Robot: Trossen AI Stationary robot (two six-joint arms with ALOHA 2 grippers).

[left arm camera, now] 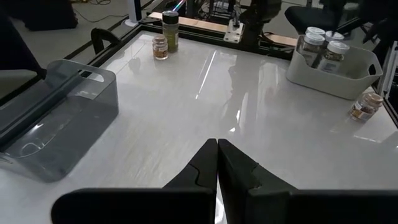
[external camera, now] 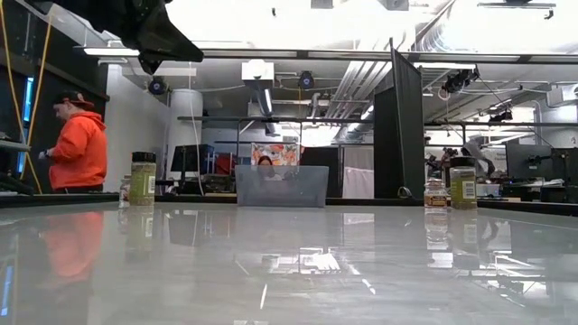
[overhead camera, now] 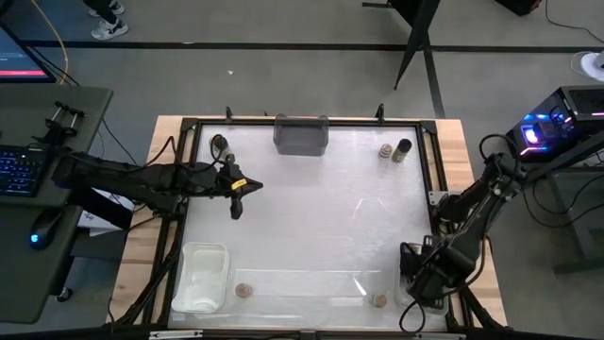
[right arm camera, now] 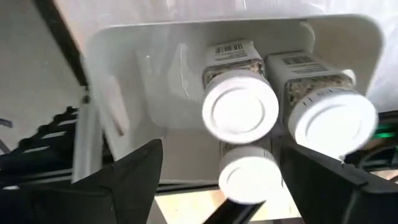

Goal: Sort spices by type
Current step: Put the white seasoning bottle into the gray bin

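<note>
Pick-up looks close, with the right gripper [right arm camera: 224,171] gaping empty over the white-lidded jars [right arm camera: 240,106] in the white bin [right arm camera: 124,74], the left gripper [left arm camera: 217,149] waiting pinched, and the next move probably a grasp on one of those jars.

A glossy white table [overhead camera: 311,208] with a dark frame fills the middle of the room. A clear grey bin [overhead camera: 301,135] sits at its far edge, and a white bin [overhead camera: 202,277] sits near the front left corner. Off to the left, a desk holds a keyboard [overhead camera: 19,174] and a mouse [overhead camera: 36,237]. A person in an orange hoodie [external camera: 77,149] stands beyond the table. A computer with glowing lights [overhead camera: 547,127] stands at the right.
</note>
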